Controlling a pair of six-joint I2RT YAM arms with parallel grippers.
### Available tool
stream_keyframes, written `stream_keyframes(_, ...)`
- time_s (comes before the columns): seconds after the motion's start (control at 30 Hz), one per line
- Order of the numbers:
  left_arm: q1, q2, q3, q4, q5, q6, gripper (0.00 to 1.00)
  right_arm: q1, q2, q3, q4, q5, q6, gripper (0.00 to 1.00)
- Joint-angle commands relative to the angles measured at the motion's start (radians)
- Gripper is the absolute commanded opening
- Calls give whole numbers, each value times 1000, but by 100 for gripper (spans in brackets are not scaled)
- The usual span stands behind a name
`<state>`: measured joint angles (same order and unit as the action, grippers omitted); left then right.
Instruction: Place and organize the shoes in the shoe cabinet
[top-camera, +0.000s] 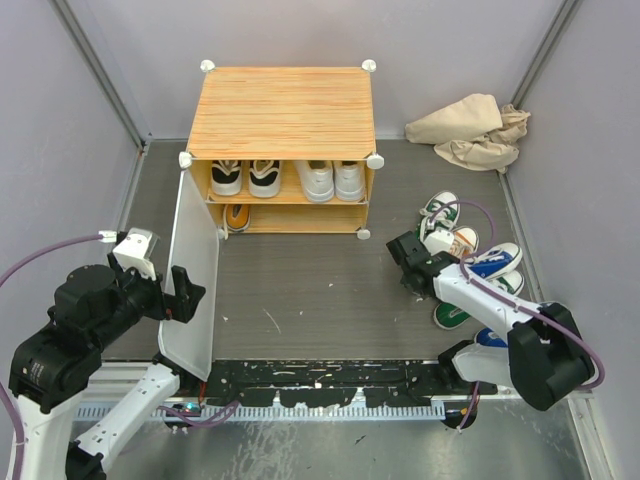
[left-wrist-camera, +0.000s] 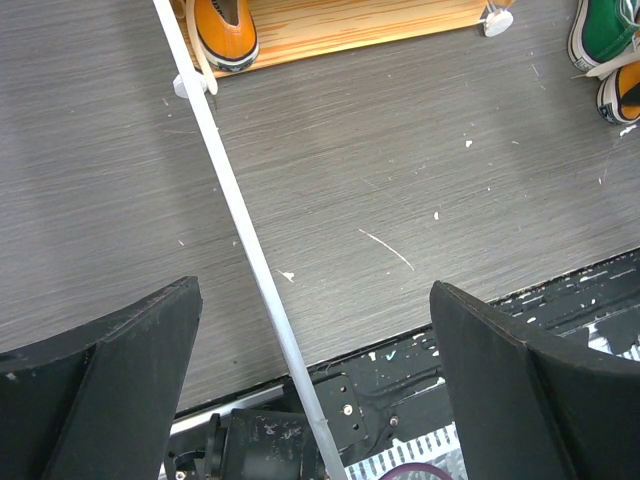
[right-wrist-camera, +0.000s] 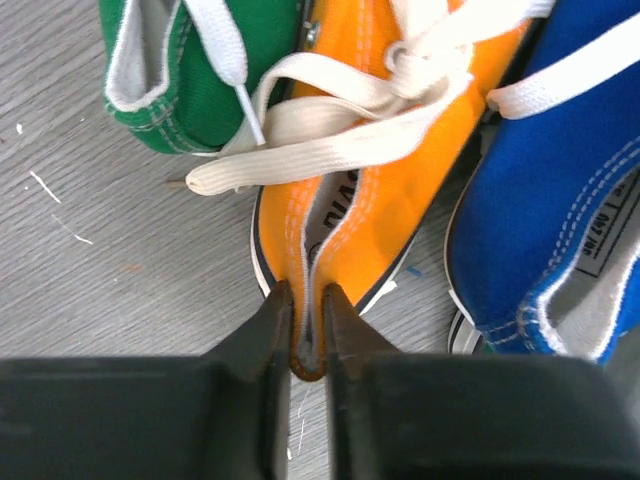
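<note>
My right gripper (right-wrist-camera: 305, 300) was nearly closed, its jaws pinching only the thin heel rim of the orange shoe (right-wrist-camera: 380, 220). The shoe lay on the floor to the right of the shoe cabinet (top-camera: 282, 110), wedged between the green shoe (right-wrist-camera: 170, 70) and the blue shoe (right-wrist-camera: 560, 200). My left gripper (left-wrist-camera: 312, 290) was wide open and held nothing. The edge of the open door (left-wrist-camera: 240, 215) ran between its fingers, and I could see no contact with either one.

I judged that pinch to be the weak point. With so little fabric in the jaws, the heel could slip out as the toe swung down. One loose lace (right-wrist-camera: 330, 130) lay against the green shoe and might drag it along. With nothing gripping the door, it could swing across the lower shelf, where the second orange shoe (left-wrist-camera: 222, 30) waited.
</note>
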<state>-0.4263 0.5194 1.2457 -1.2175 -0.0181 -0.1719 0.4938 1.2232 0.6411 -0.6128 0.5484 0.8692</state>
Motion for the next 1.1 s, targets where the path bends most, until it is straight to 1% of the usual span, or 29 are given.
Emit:
stream_keyframes(0.0,-5,4,22,24,12,-11,98,-17,-22,-17,16,27,-18,2)
stream_keyframes(0.13,-5,-5,21,27,13,-11,98,4,-127,10,-33,30,-48,1)
stream_keyframes(0.23,-5,-12,25,25,19,-10,98,76,-224,68,-173,52,-7,1)
stream_keyframes(0.3,-5,-20,26,28,29,-12,98,170,-286,122,-282,75,68,1)
stream_keyframes(0.37,-5,-28,29,32,37,-15,98,290,-316,187,-390,105,170,1)
stream_keyframes(0.4,-5,-33,31,35,41,-17,98,369,-322,218,-436,114,211,1)
stream_keyframes(0.47,-5,-37,36,37,51,-21,98,487,-316,281,-511,143,288,1)
stream_keyframes(0.53,-5,-37,44,37,58,-23,98,604,-295,347,-556,174,334,1)
stream_keyframes(0.67,-5,-49,59,29,66,-35,98,775,-196,473,-505,171,234,1)
stream_keyframes(0.83,-4,-89,35,22,36,-58,98,923,-24,564,-420,169,149,1)
stream_keyframes(0.9,-5,-95,32,11,24,-65,98,947,16,584,-360,147,106,1)
stream_keyframes(1.07,-5,-104,34,-3,6,-75,98,945,81,562,-158,107,-25,1)
